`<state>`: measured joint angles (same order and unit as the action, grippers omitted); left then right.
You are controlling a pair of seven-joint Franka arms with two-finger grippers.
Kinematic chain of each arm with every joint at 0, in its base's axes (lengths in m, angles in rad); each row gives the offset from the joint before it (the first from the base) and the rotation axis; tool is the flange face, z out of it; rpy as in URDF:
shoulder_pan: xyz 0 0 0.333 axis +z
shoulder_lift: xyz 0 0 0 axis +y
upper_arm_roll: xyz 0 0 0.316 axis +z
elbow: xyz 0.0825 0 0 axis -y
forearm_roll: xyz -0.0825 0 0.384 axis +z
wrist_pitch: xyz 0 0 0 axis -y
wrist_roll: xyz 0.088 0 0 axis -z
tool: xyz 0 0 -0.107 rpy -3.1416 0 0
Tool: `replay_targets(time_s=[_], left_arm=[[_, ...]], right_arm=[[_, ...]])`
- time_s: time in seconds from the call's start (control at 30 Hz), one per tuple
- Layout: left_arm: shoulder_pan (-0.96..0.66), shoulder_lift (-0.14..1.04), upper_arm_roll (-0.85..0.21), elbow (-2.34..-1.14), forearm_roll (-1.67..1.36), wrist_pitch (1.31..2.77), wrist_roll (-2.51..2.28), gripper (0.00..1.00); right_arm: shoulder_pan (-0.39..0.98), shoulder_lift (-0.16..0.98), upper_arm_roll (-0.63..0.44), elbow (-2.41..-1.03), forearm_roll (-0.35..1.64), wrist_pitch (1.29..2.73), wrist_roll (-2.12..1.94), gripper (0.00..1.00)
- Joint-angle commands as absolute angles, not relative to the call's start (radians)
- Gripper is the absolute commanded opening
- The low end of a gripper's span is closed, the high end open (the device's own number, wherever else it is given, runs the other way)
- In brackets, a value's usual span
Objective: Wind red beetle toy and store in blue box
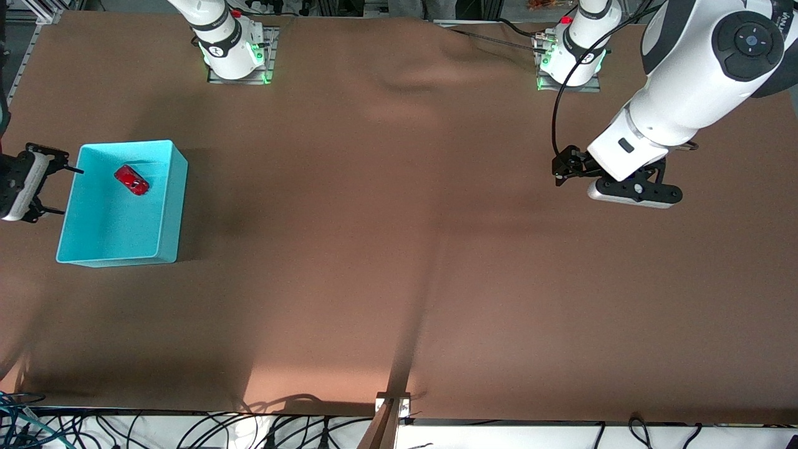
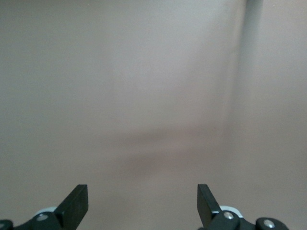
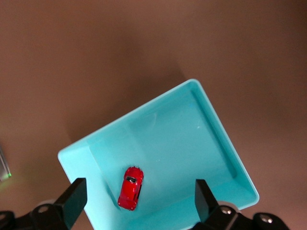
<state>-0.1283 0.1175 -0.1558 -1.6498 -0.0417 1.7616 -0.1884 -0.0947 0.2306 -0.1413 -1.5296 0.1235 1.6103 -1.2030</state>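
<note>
The red beetle toy lies inside the blue box, on its floor in the half farther from the front camera. The box stands on the brown-covered bench toward the right arm's end. The right hand hangs high above the box, its fingers spread and grasping nothing. The left hand hovers over bare bench toward the left arm's end, well apart from the box, likewise released and empty.

Nothing stands between the box and either hand. The right wrist view looks down into the box and shows the toy resting on its wheels between the two dark fingertips. The left wrist view shows only bench cover between its parted fingertips.
</note>
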Motion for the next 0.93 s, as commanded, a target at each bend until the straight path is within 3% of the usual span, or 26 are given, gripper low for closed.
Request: replay_targets(time_s=[0.0,0.4,0.9], left_arm=[[-0.121,0.135,-0.16,-1.614,-0.066,1.736,-0.166,1.0],[-0.114,0.135,-0.16,-1.614,-0.066,1.735,-0.167,1.0],[-0.114,0.117,-0.166,-1.612,-0.055,1.677,-0.167,1.0]], right_arm=[[-0.101,0.224,-0.062,-1.421,0.129,1.517,-0.87,1.0],[-0.098,0.172,0.141,-1.399,-0.021,1.542,-0.086,1.0],[-0.098,0.164,0.175,-1.399,-0.094,1.503,-0.02,1.0]])
